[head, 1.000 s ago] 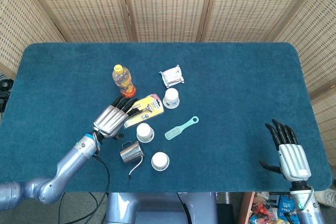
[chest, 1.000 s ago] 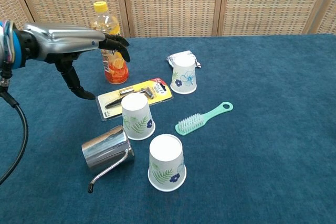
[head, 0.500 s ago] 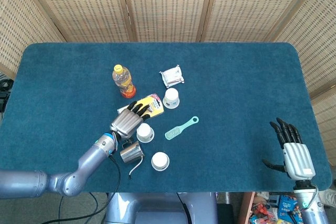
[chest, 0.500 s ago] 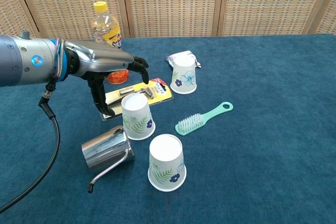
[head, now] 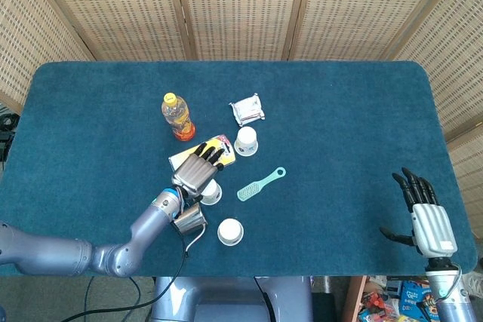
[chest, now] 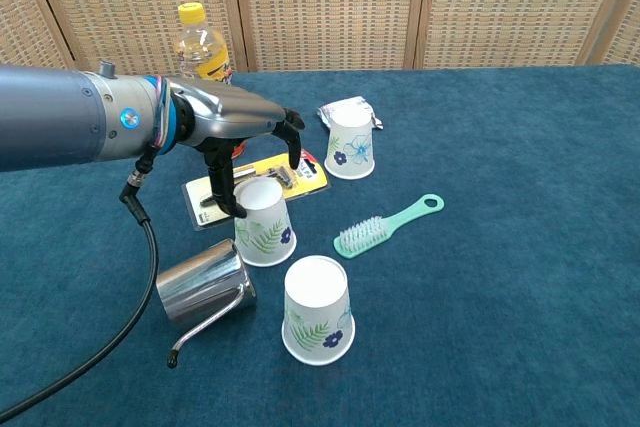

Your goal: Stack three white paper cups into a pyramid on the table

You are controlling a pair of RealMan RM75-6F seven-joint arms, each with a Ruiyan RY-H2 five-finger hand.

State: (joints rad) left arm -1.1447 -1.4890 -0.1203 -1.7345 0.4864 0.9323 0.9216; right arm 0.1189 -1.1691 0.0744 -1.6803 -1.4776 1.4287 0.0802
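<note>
Woven rattan screens back a blue carpeted surface (head: pixel 339 111). Three inverted paper cups stand left of centre: middle cup (chest: pixel 263 221), near cup (chest: pixel 317 309), far cup (chest: pixel 351 142). Left hand (chest: pixel 240 127) hovers over the middle cup, fingers (chest: pixel 293 142) spread, empty. Right hand (head: pixel 426 216) open, near right edge.

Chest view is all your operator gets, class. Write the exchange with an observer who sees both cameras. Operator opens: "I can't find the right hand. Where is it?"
Observer: The right hand hovers by the table's near right corner, fingers apart, holding nothing.
Operator: My left hand hides the lower half of the bottle. Are they touching?
Observer: No. From above, the bottle stands well apart from the left hand, further back on the table.
</note>
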